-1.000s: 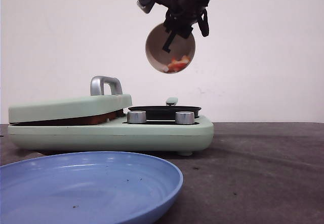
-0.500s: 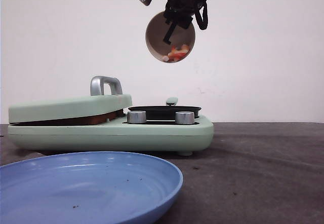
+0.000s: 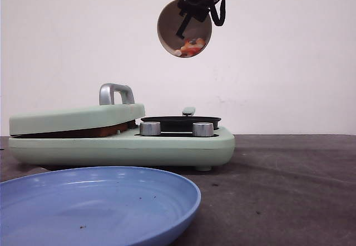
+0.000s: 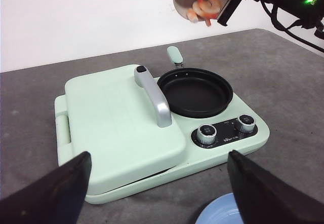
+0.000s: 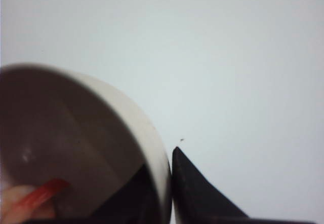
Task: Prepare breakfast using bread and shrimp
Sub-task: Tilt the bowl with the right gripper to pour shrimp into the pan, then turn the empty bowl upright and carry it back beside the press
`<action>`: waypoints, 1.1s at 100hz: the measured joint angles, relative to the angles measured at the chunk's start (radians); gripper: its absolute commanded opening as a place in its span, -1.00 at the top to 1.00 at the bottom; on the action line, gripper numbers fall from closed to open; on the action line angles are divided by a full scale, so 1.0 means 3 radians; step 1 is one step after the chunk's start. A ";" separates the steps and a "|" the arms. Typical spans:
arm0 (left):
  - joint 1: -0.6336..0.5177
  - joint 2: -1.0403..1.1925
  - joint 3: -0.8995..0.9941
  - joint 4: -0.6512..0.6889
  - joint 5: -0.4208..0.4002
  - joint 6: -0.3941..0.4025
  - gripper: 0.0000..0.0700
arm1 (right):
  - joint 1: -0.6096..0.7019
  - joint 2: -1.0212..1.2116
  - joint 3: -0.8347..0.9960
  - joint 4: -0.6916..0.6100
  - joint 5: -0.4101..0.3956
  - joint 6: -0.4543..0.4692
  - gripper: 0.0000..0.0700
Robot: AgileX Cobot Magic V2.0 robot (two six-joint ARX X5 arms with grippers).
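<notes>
**Bowl of shrimp held tipped high over the pan**

My right gripper [image 3: 190, 19] pinches the rim of the small beige round bowl [image 3: 184, 29], one finger inside the wall and one outside, as the right wrist view shows. The bowl is tilted steeply, its mouth turned toward the front camera, high above the black round frying pan [image 4: 195, 91] set in the mint-green breakfast cooker [image 4: 152, 133]. The orange-pink shrimp pieces [image 3: 191, 48] lie heaped at the bowl's lowest edge, none fallen out.

I judge the shrimp light, soft and probably slick, so they should slide rather than need picking; the thing to grip is the bowl. Its wall looks hard and smooth, so a rim pinch could slip or twist as I tip further.

My left gripper's fingers [image 4: 48, 193] are spread wide, holding nothing, near the cooker's closed lid [image 4: 116, 117]. No bread is visible; whether it lies under that lid I cannot tell. A blue round plate [image 3: 94, 201] sits empty in front.
</notes>
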 measured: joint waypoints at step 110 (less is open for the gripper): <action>0.0000 0.0000 0.0000 -0.0163 0.0001 0.0000 -0.34 | -0.0069 -0.0577 0.0000 -0.2490 0.0797 0.2458 1.00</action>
